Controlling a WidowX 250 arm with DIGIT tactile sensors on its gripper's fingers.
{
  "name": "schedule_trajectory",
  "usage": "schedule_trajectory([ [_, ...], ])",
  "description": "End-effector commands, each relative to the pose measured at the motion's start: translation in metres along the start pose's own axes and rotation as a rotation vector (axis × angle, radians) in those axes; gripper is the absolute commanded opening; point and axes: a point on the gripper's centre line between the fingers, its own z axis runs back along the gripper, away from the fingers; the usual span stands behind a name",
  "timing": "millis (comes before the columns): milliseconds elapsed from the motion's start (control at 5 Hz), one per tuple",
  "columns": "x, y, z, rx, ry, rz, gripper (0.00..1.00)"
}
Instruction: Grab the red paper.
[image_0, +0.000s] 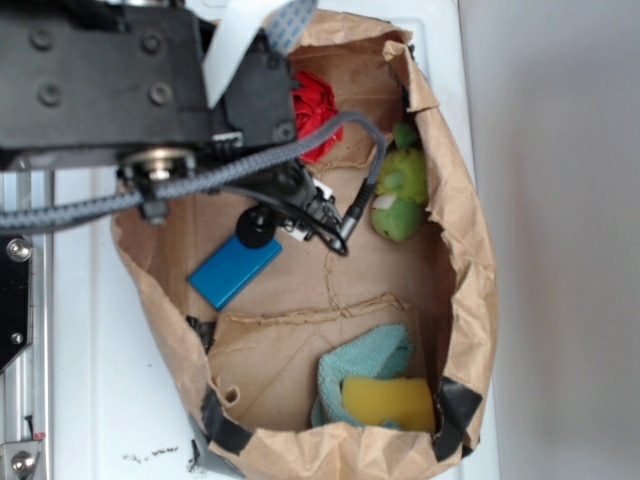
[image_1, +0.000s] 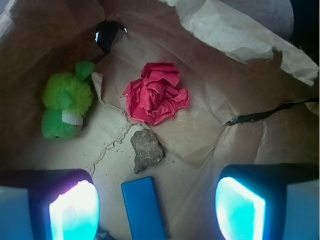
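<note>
Open gripper (image_1: 152, 210) hung over the brown paper bag (image_1: 240, 125), empty.

The bag filled the wrist view. At frame centre the red paper (image_1: 156, 99) lay on the bag floor, clear of the wide-apart fingers (image_1: 75, 210) at the bottom edge. A green plush toy (image_1: 65, 105) sat left; a blue block (image_1: 144, 207) bottom centre; a small rock (image_1: 146, 150) just below the paper.

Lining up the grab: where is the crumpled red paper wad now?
In the wrist view, the crumpled red paper wad lies centre frame on the brown paper bag floor, just beyond the grey-brown rock, right of the green plush toy.
</note>
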Motion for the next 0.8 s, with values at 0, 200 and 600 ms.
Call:
schedule_trajectory([
  [0, 0.009, 0.007, -0.029, 0.024, -0.069, 0.126, 1.0],
  [200, 0.025, -0.006, -0.044, 0.041, -0.076, 0.13, 1.0],
  [600, 0.041, -0.006, -0.054, 0.032, -0.08, 0.141, 1.0],
])
